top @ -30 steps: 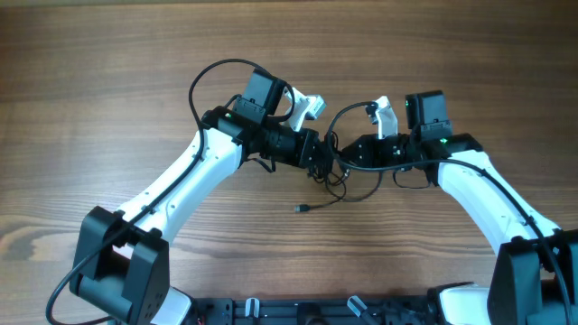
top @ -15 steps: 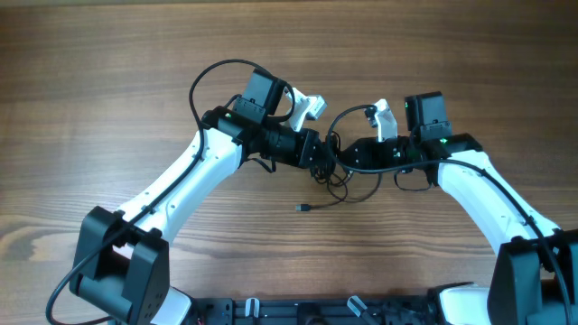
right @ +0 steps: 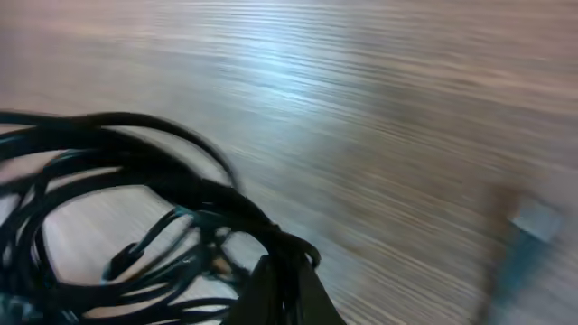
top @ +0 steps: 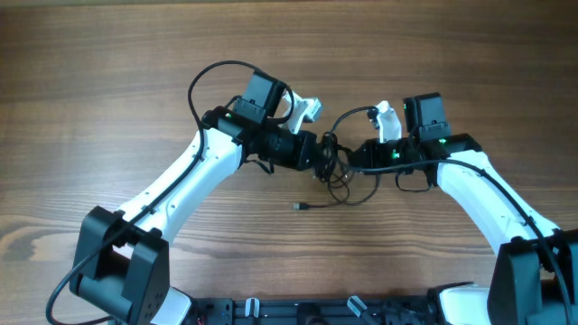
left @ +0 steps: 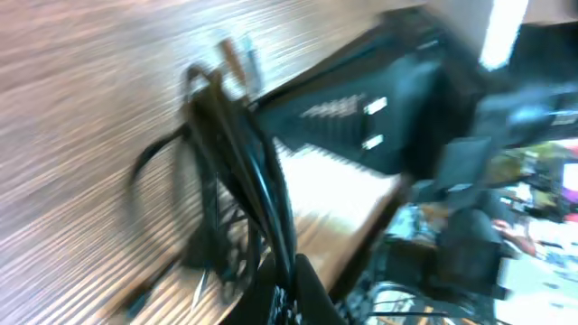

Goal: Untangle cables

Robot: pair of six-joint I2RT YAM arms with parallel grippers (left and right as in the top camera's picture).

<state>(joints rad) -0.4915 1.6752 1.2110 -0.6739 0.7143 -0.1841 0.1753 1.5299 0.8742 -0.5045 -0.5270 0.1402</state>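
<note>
As both point inward, left pincer (top: 322,161) and right pincer (top: 349,159) clamp the cables (top: 340,186).

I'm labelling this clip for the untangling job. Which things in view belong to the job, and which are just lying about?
Part of the job:
- cables, bunched between the arms, one plug end trailing loose
- left gripper and right gripper, jaws apparently closed on the bundle

Not part of it:
- thicker black wire looping off the left arm
- wooden table

Overhead straight down, wrist views close, sharing cables (left: 232,146)
</note>
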